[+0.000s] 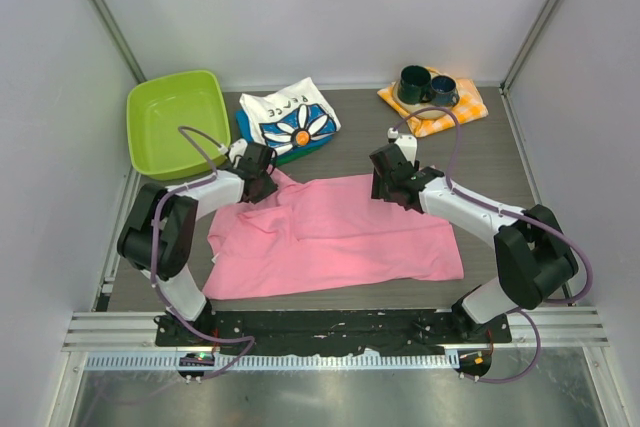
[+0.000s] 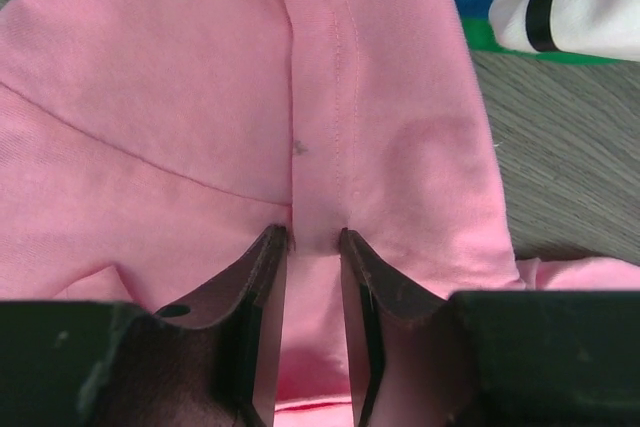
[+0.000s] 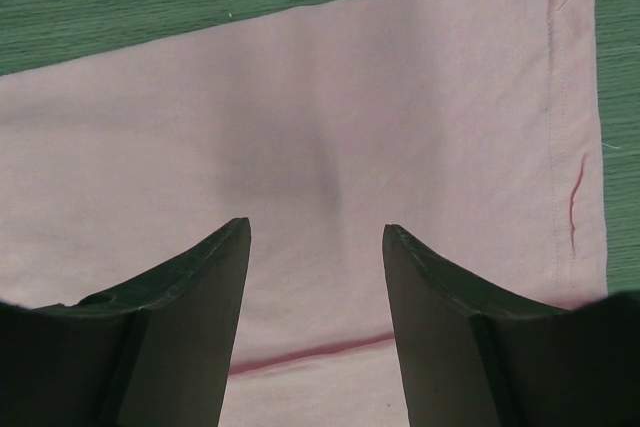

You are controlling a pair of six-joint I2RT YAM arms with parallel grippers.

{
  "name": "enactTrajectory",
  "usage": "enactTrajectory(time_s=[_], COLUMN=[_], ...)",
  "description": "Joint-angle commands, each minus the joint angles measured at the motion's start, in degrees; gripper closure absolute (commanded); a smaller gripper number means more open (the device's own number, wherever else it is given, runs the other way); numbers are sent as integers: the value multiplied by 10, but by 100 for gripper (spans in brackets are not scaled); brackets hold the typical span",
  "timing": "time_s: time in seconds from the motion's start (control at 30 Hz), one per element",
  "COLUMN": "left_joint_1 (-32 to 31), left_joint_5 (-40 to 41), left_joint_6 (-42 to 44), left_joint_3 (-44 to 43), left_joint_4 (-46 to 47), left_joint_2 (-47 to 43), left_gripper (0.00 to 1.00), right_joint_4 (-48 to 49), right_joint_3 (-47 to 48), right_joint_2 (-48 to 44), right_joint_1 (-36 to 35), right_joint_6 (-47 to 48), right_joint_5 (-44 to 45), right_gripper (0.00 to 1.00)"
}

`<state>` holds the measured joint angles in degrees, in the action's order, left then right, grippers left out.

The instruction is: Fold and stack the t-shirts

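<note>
A bright pink t-shirt point(image 1: 340, 237) lies spread and lightly wrinkled mid-tabletop point(image 1: 360, 137). The left gripper point(image 2: 313, 239) jaws stand narrow around its seam; a firm grip is unclear. The right gripper point(image 3: 315, 229) hangs released over its far edge.

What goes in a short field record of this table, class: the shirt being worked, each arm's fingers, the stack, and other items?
Shirt being worked: pink t-shirt, spread out mid-table
Left fingers: narrow gap, pink cloth between them; grip unclear
Right fingers: wide apart over the shirt's far edge
Stack: daisy-print "PEACE" t-shirt atop folded blue and green cloth
Other items: green tub; two dark mugs on checked cloth
</note>
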<state>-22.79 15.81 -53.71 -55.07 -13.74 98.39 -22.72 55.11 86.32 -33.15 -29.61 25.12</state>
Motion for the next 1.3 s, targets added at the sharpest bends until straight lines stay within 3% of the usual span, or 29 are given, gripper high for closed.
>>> enactTrajectory(time_s=[0.0, 0.27, 0.43, 1.1, 1.27], left_joint_1=[3, 3, 3, 3, 3], left_joint_5=[0, -1, 3, -4, 0], left_joint_6=[-1, 6, 13, 13, 14], left_joint_3=[-16, -37, -48, -55, -53], left_joint_4=[16, 1, -15, -23, -24], left_joint_2=[14, -3, -18, -16, -14], left_gripper=[70, 92, 98, 89, 82], right_joint_4=[15, 16, 16, 17, 17], right_joint_3=[-4, -2, -2, -4, -4], right_joint_2=[2, 5, 6, 2, 2], right_joint_1=[1, 3, 3, 3, 2], right_joint_6=[5, 4, 5, 7, 6], right_joint_5=[7, 8, 5, 0, 0], right_gripper=[39, 39, 39, 39, 39])
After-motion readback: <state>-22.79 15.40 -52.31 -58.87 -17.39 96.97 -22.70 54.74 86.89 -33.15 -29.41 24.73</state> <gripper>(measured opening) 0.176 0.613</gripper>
